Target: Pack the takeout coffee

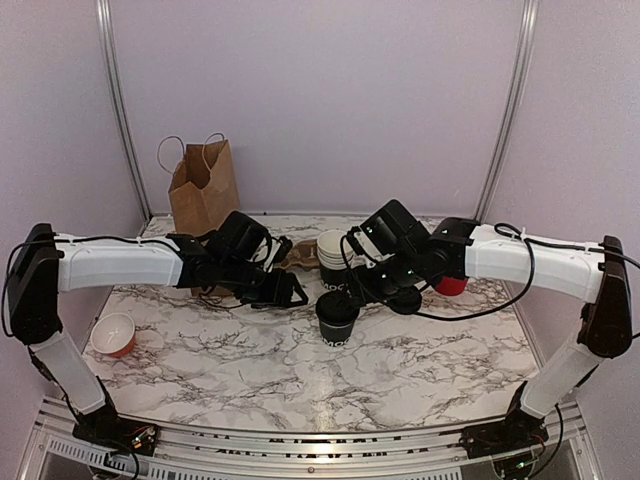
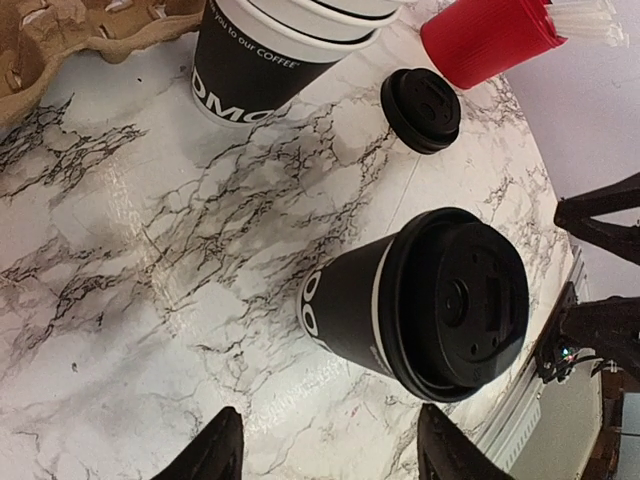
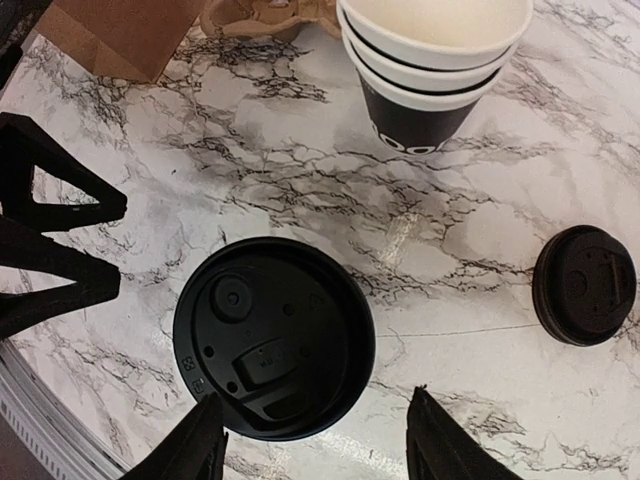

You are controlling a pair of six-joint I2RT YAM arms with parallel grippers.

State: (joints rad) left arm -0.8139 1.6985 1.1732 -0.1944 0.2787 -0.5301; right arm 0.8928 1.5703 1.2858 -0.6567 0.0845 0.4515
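The takeout coffee (image 1: 337,318) is a black cup with white lettering and a black lid, standing upright mid-table. In the left wrist view the takeout coffee (image 2: 400,300) stands ahead and to the right of my open, empty left gripper (image 2: 330,462). In the right wrist view its lid (image 3: 273,338) lies just ahead of my open, empty right gripper (image 3: 315,445), towards the left finger. In the top view my left gripper (image 1: 292,293) is just left of the cup and my right gripper (image 1: 362,288) is just above and right of it.
A stack of lidless white-rimmed cups (image 1: 334,254) stands behind the coffee, a loose black lid (image 1: 405,300) and a red cup (image 1: 450,285) to its right. A brown paper bag (image 1: 205,185) and cardboard carrier (image 1: 298,256) are at the back. A small red cup (image 1: 113,335) sits at the left.
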